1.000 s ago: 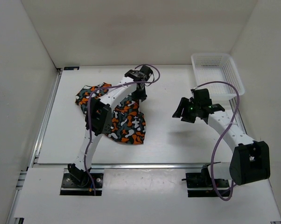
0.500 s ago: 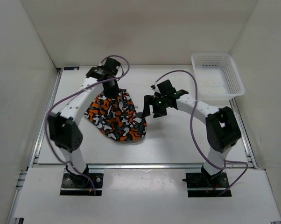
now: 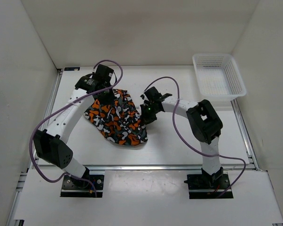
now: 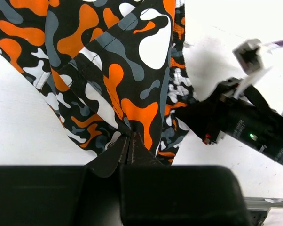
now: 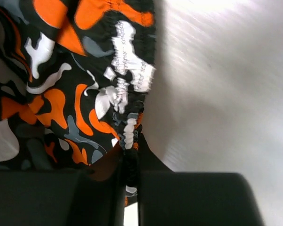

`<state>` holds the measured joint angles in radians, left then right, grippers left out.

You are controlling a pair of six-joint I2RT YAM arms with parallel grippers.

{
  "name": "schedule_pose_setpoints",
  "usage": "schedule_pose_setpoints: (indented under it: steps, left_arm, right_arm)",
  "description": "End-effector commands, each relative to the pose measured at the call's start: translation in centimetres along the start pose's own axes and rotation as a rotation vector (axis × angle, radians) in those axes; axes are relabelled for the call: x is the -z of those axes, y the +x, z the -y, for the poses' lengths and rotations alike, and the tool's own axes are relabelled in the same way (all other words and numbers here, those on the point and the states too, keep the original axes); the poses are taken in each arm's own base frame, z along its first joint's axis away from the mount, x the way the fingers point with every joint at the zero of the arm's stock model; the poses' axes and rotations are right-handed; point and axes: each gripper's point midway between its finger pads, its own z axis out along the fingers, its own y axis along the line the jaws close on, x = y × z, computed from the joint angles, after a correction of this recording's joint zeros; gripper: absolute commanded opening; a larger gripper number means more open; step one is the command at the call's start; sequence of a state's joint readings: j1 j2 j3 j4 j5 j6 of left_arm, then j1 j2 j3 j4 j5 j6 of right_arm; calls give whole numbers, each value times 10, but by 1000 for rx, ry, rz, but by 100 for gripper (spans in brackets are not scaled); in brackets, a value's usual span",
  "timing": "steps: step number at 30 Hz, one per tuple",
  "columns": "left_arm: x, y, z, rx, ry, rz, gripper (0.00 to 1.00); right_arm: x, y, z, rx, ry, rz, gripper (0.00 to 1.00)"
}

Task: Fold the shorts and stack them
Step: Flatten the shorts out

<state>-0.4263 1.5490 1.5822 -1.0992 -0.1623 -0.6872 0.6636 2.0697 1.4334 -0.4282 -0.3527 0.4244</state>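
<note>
Shorts [image 3: 118,121] in the tight grip of left gripper [image 4: 130,140] and right gripper [image 5: 131,151], white basket [image 3: 239,72] well apart.

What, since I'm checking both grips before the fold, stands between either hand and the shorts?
Nothing visible. The left hand is shut on a fold of the shorts, the right hand on their gathered edge.

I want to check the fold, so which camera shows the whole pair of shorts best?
The top external view: the shorts show almost whole. The left wrist view shows a large part, pinched in the left gripper; the right wrist view shows their gathered elastic edge in the right gripper and the fabric beside it.
</note>
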Motion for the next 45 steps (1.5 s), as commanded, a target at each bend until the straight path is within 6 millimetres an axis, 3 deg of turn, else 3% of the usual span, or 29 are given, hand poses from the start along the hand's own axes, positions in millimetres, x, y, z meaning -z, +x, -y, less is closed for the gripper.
schedule_pose_setpoints:
  steps: [1,2,5,6,7,11,16,25,26,29,31,33,35,36,37,38,39,40,41,42,43,44,45]
  left_arm:
    - [10,-6,-1,19,16,29,10]
    - [10,-6,-1,19,16,29,10]
    - [10,-6,-1,19,16,29,10]
    - [12,-5,-2,20,18,31,10]
    - [9,-1,-4,18,9,20,10]
    - [11,3,-9,17,7,18,10]
    - [16,3,-11,19,8,33,10]
    - [20,3,-14,20,2,40,10]
    - [20,3,-16,27,-11,39,10]
    - [22,1,-22,35,-24,48,10]
    - [22,-1,-25,44,-29,50,10]
    - [21,-5,-30,57,-44,59,10]
    - [17,-18,-38,51,-60,75,10]
    - [16,-28,-37,50,-50,87,10]
    - [15,-38,-38,48,-53,99,10]
    - [27,-68,-35,65,-33,164,10]
    - [17,-81,-35,44,-50,159,10]
    - [21,-98,-33,43,-46,185,10]
    - [26,-115,-37,52,-54,206,10]
    - [42,-151,-24,63,-16,289,10]
    - [53,-167,-19,61,13,320,10]
    - [67,-182,-16,73,32,366,10]
    - [101,-206,-10,93,87,456,10]
  right_arm:
    - [37,-19,-9,11,30,119,4]
    - [39,-17,-4,6,56,121,15]
    - [50,-11,7,-3,129,135,78]
    - [58,-13,15,-2,182,172,85]
    - [58,-3,24,-34,217,167,90]
    - [68,16,30,-81,214,167,92]
    - [59,39,29,-130,149,148,79]
    - [15,45,18,-110,111,60,62]
    - [12,42,12,-97,104,61,57]
    - [6,34,14,-120,126,75,18]
    - [6,31,20,-136,164,79,0]
    - [24,9,23,-151,183,144,0]
    - [46,-13,41,-194,214,197,0]
    - [63,-38,39,-194,201,253,0]
    - [87,-61,52,-236,204,315,0]
    - [103,-74,58,-243,213,337,0]
    - [121,-91,59,-243,202,376,0]
    - [166,-135,55,-245,179,502,0]
    - [187,-154,52,-232,165,551,0]
    - [211,-166,58,-252,173,586,0]
    - [261,-197,35,-212,137,710,0]
    - [284,-207,30,-202,128,764,0]
    - [312,-216,27,-195,121,828,0]
